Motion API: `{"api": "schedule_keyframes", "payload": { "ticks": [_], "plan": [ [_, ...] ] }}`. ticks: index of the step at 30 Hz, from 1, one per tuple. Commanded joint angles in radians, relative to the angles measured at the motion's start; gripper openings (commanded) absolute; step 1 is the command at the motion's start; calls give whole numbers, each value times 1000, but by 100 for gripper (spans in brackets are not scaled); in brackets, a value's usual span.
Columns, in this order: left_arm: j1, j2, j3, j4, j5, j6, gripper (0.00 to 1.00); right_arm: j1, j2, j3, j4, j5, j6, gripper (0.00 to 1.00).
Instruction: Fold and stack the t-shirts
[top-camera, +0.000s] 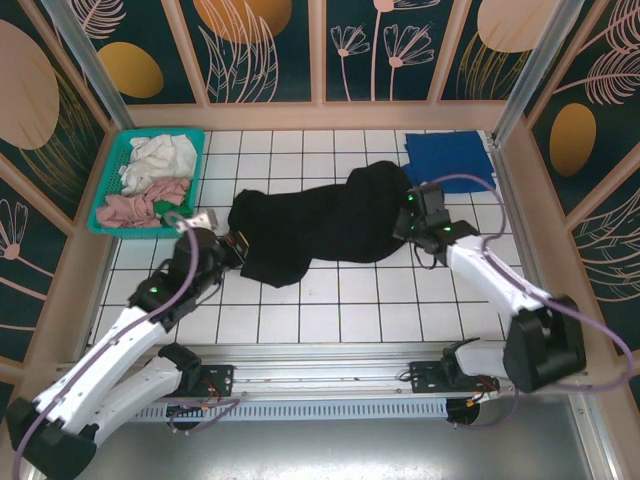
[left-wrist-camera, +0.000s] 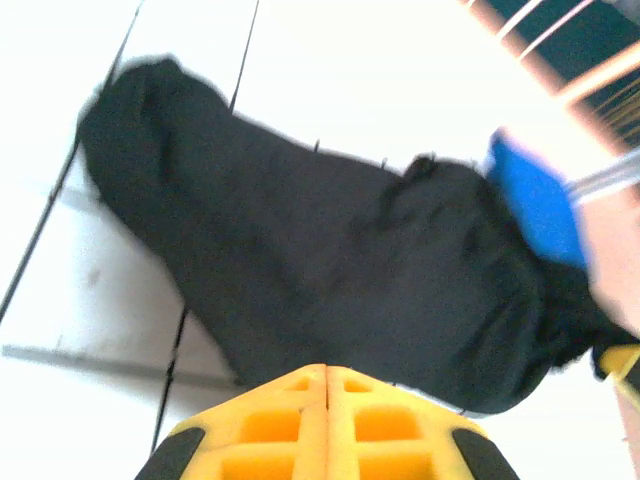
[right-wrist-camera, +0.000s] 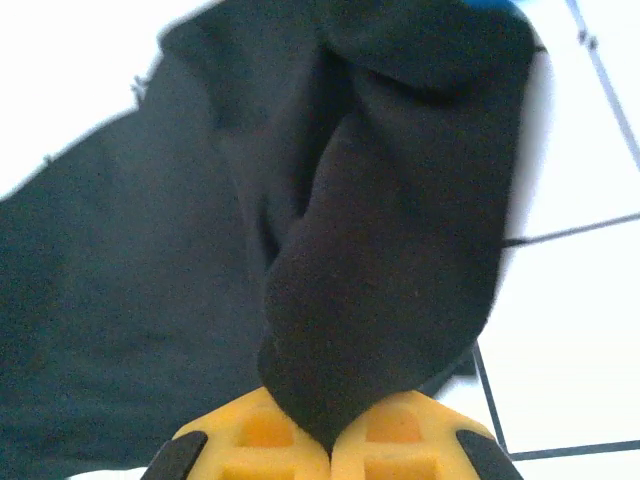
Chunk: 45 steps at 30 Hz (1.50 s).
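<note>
The black t-shirt (top-camera: 330, 225) lies stretched across the middle of the table (top-camera: 350, 300). Its long axis runs from the left side to the right side, and the right end sits a little closer to the far edge. An arm is at each end of it.

The left gripper (top-camera: 228, 246) is at the left end of the shirt. From its wrist view, its yellow fingers (left-wrist-camera: 270, 420) are pressed flat together. The hem meets their tips and the whole garment stretches away ahead of them. I cannot tell whether any cloth is actually caught between them.

The right gripper (top-camera: 405, 226) is at the other end. There its fingers (right-wrist-camera: 395, 440) are clamped on a thick fold of the black cloth, which bulges up out of the pinch.

The royal-blue t-shirt (top-camera: 448, 160) lies flat in the far right corner, just beyond the right end of the black one. A teal basket (top-camera: 105, 185) with pale and pink cloths sits in the far left corner.

To my eye, the next move depends on both ends being carried together across that long axis. The right arm is nearer the blue shirt, so stacking would suit it better.
</note>
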Motion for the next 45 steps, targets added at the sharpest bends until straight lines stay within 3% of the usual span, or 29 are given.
{"api": "schedule_keyframes", "payload": {
  "ticks": [1, 6, 9, 10, 12, 16, 19, 26, 31, 34, 40, 45],
  "plan": [
    [-1, -38, 184, -189, -142, 68, 0, -2, -125, 140, -149, 38, -56, 0],
    [0, 18, 460, -248, -192, 173, 0, -1, -208, 375, -249, 22, -102, 0],
    [-1, 76, 492, -286, -196, 198, 0, 0, -194, 418, -267, 30, -131, 0],
    [-1, 90, 467, -287, -182, 196, 0, -2, -185, 404, -277, 39, -132, 0],
    [0, 116, 357, -262, -130, 172, 23, -1, -178, 326, -260, 55, -117, 0],
    [-1, 175, 88, -100, 90, 108, 44, -19, -186, 188, -182, 0, -76, 0],
    [-27, 213, -94, 56, 208, 29, 50, -29, -193, 138, -155, -7, -64, 0],
    [-171, 379, -229, 161, 166, -81, 64, -65, -194, 88, -127, -26, -65, 0],
    [-300, 534, -179, 154, 120, -132, 66, -75, -193, 59, -110, -35, -64, 0],
    [-354, 632, -139, 79, 78, -168, 59, -81, -198, 44, -110, -37, -64, 0],
    [-391, 657, -152, 43, 42, -236, 61, -105, -223, 8, -92, -47, -70, 0],
    [-409, 726, -124, 40, 50, -219, 52, -123, -225, -11, -76, -71, -77, 0]
  ]
}}
